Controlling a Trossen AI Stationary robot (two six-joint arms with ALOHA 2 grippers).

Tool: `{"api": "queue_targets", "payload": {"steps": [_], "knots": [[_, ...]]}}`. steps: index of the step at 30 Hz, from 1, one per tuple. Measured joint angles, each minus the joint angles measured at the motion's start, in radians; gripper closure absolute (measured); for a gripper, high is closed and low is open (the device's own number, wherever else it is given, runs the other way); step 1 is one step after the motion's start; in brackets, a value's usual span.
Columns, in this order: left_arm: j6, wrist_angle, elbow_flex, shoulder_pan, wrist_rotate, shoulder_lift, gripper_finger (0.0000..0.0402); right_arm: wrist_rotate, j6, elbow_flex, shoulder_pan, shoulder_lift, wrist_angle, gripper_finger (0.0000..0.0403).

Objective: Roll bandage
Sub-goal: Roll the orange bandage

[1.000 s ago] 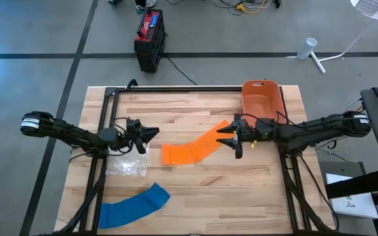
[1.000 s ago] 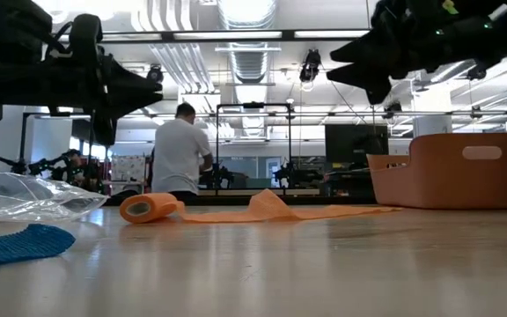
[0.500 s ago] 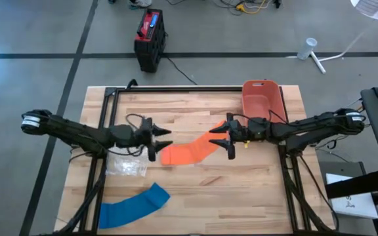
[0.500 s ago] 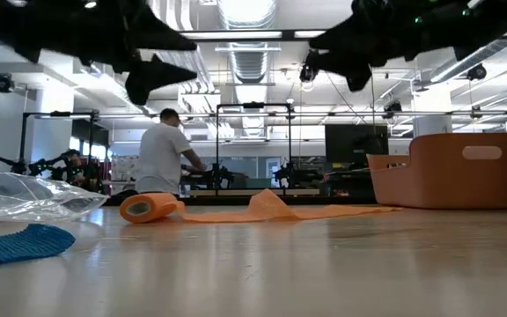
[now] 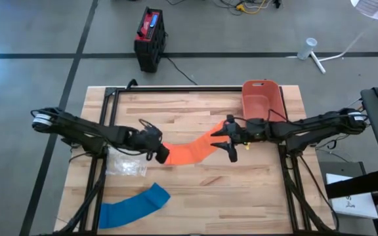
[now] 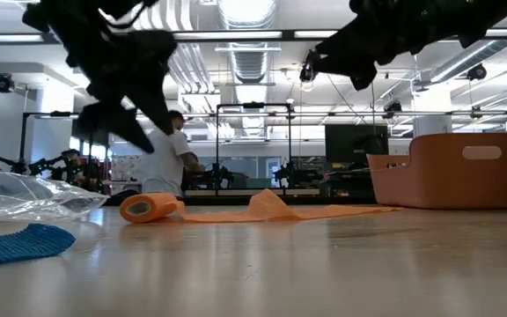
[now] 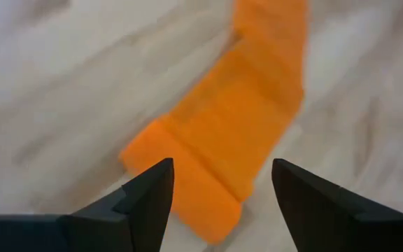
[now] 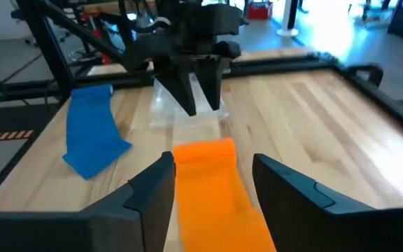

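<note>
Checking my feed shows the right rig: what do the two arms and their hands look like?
Both arms are dark, slim and jointed, with pale caps at the shoulder ends. Thin black cables loop near the left hand and the right hand. Each hand has two black, tapering, wedge-shaped fingers.

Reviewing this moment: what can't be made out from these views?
- High view: the rolled end of the orange bandage is covered by the left pincer, so contact cannot be judged.
- Low view: the left pincer is a dark silhouette; its height above the roll is unclear.
- Left wrist view: motion blur smears the bandage's layers.
- Clear plastic bag: contents too small to tell.
- Right pincer: whether it touches the bandage cannot be told.
</note>
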Motion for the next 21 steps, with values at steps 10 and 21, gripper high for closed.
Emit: {"api": "queue_targets", "payload": {"steps": [10,21], "knots": [[-0.242,-0.019,0.026,0.000,0.002,0.183,0.0166,-0.001,0.074,-0.001,0.000,0.011,-0.095,0.0222],[-0.298,-0.082,0.092,0.000,0.036,0.314,0.0168,-0.003,0.072,-0.001,0.046,0.010,-0.128,0.0223]]}}
